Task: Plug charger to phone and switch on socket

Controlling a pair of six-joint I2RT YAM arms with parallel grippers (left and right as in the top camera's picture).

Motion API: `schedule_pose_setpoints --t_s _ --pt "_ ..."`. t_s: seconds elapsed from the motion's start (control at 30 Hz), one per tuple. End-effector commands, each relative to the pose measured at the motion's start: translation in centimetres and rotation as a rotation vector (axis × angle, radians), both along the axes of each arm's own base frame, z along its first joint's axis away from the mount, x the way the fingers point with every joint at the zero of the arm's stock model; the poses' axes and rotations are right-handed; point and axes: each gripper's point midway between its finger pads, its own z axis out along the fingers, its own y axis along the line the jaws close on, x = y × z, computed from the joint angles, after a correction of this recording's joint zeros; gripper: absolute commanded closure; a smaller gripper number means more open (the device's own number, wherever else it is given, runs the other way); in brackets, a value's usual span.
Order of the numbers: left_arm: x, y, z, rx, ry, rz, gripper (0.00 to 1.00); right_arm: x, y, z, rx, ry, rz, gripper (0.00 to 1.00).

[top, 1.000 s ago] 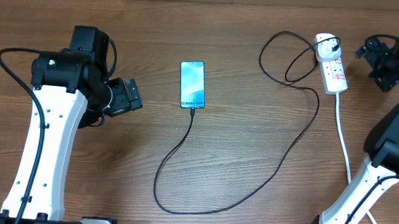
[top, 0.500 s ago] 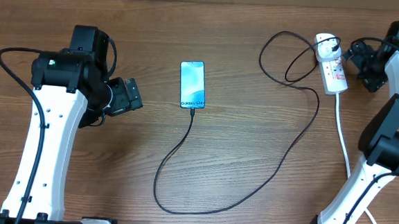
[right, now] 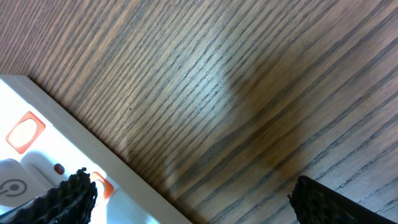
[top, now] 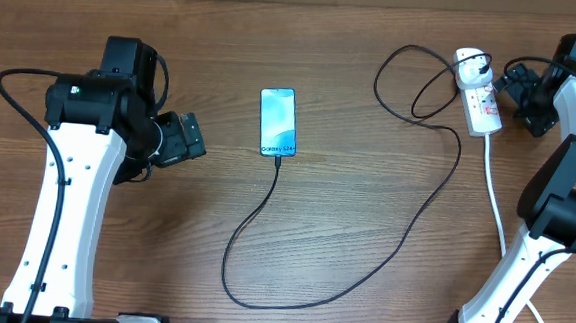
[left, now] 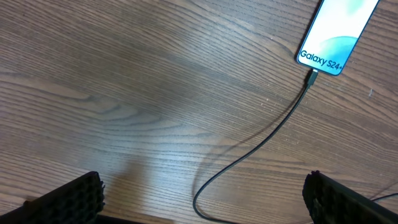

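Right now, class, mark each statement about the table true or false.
1. The charger is plugged into the phone. True.
2. The left hand grips the phone. False: it is open and empty.
3. The right hand is near the socket. True.
4. The phone lies face down. False: its screen faces up.

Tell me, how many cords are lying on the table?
2. The thin black charger cable loops from the phone to the white power strip at far right; the thick white cord runs from that strip toward the near edge. Arm wiring is not counted.
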Motion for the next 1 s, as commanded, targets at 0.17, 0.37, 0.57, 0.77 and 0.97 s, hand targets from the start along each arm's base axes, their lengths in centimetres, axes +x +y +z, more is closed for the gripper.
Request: schedule_pose_setpoints --t_s 0.17,0.37,0.57,0.77,0.97 --pt "0.0 0.2 -0.3 0.007 0.005 -0.014 0.0 0.3 1.0 -1.7 0.004 0.017 0.014 0.0" --pt "-0.1 0.2 -0.3 0.007 0.009 -0.014 0.0 0.6 1.4 -1.9 0.001 0.012 0.025 0.0" --pt "-0.1 0.2 -0.3 0.007 0.009 -0.014 0.0 0.6 1.5 -1.9 0.001 0.016 0.028 0.0" --pt "-0.1 0.2 -0.3 0.007 0.008 -0.014 0.0 0.3 1.6 -2.0 0.006 0.028 0.029 0.0" --pt "-0.1 0.2 -0.3 0.007 0.008 -0.014 0.0 0.0 2.1 -2.1 0.02 0.039 0.065 0.0"
